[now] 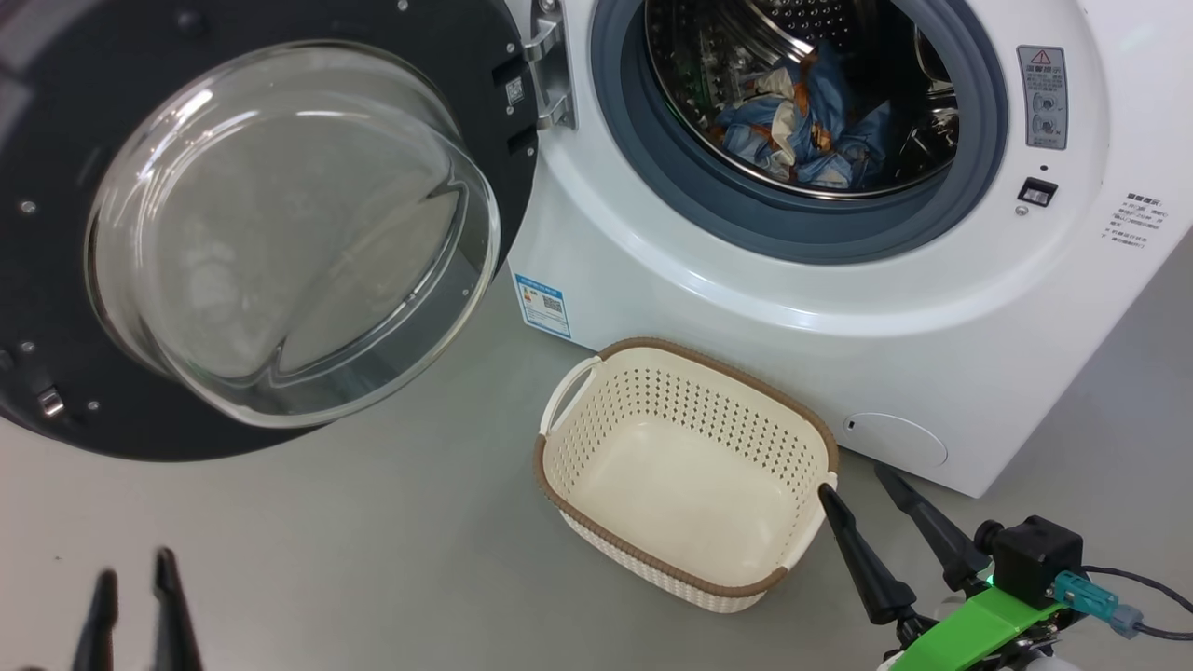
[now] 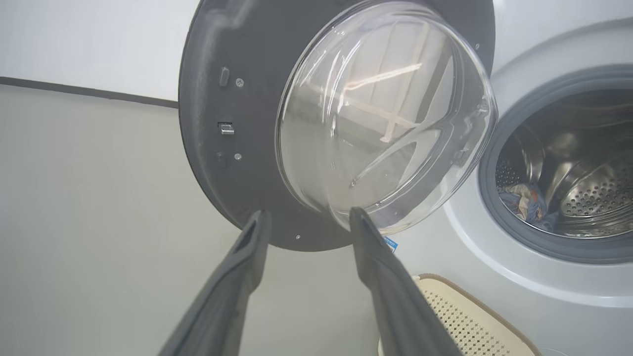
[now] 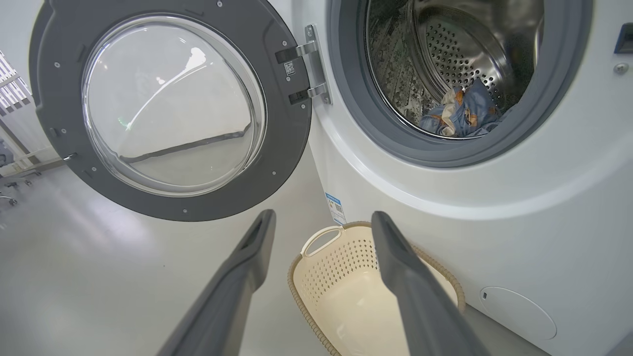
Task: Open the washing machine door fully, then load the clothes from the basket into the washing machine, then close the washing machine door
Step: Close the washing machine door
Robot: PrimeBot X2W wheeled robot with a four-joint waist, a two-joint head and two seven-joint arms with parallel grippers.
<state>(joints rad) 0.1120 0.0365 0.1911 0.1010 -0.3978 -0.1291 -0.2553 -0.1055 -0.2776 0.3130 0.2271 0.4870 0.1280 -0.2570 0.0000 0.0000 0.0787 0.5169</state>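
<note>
while the large round washing machine door (image 1: 289, 233), with its wide black rim and bulging clear glass bowl, stands swung wide to the left on its metal hinge (image 1: 552, 70), the big white front-loading washing machine (image 1: 746, 308) shows its steel perforated drum (image 1: 746, 56) ringed by a grey rubber gasket (image 1: 620, 140). the clothes (image 1: 802, 130), light blue fabric bundles with orange and white print, lie heaped at the bottom of the drum. the small cream-white perforated plastic basket (image 1: 694, 410) with a brown woven-look rim sits on the pale grey floor (image 1: 373, 540) just in front of the machine, below the opening, between the blue label sticker (image 1: 542, 305) and the round cover (image 1: 895, 440), its inside bare. the left gripper (image 1: 137, 563) hangs low at the left, well apart from the basket, its two dark fingers released and parted around nothing; in its wrist view they point toward the door's lower edge. the right gripper (image 1: 853, 480) is spread too, grasping nothing, one fingertip at the basket's far right corner, though whether it touches the rim cannot be told.
</note>
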